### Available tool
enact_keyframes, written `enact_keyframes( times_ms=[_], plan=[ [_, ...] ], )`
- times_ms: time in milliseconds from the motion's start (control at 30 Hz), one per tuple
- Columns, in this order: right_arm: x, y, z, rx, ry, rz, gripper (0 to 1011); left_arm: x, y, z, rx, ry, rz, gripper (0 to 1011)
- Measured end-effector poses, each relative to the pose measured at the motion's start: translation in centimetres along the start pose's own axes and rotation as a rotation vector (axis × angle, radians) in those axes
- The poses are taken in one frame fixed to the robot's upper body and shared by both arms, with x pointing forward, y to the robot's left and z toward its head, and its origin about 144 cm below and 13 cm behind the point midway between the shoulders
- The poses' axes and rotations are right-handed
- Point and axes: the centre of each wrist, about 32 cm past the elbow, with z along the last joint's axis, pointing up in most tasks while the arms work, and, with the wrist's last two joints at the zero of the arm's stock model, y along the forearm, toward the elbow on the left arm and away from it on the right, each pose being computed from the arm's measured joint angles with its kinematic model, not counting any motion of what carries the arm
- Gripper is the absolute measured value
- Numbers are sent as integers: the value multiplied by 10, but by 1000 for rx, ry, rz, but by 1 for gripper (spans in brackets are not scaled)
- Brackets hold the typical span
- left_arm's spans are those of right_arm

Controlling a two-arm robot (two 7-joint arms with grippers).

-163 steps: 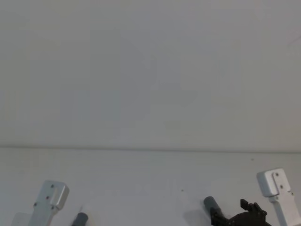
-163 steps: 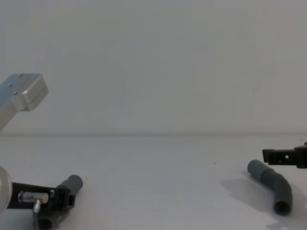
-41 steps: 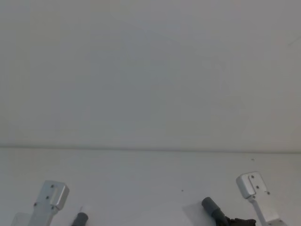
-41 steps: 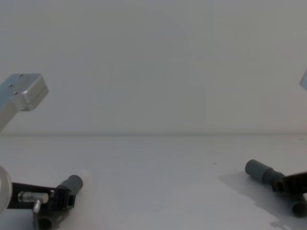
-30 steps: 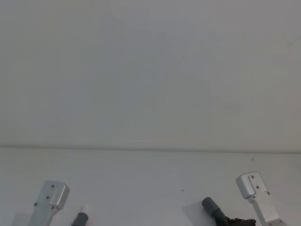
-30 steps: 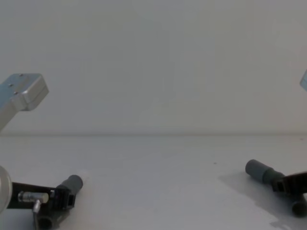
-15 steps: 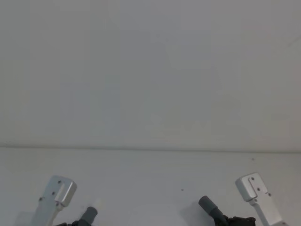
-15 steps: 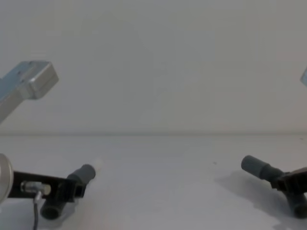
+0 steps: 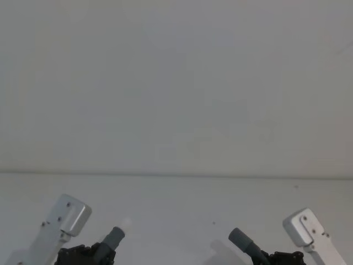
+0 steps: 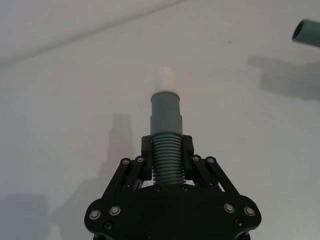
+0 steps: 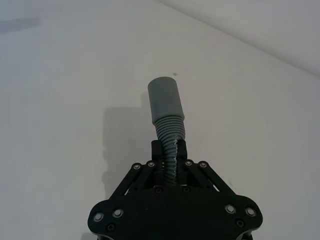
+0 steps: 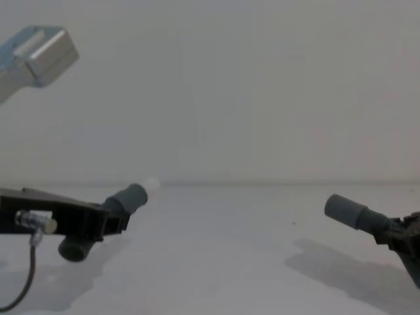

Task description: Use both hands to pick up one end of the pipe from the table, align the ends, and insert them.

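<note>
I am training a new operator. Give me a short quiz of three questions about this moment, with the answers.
1. True or false: the left piece, held in the left gripper, has a white tip.
2. The right gripper grips the right piece at: A) its ribbed part; B) its smooth cuff; C) nowhere.
3. Fill in: both pieces hang ____ the table, apart from their shadows.
Key: 1 true; 2 A; 3 above.
</note>
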Motion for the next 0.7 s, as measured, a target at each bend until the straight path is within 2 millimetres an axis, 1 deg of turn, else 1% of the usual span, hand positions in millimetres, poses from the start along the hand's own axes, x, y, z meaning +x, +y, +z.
enact_keyframes(
  times_ms=[333,700],
  plan=[
    [6,-16,-6,47,-101,71,123,9,12,4,-54,-66,-83,304],
    [11,-27,-12,76,-182,122,122,21,21,9,-73,-144,-194,304]
  ],
)
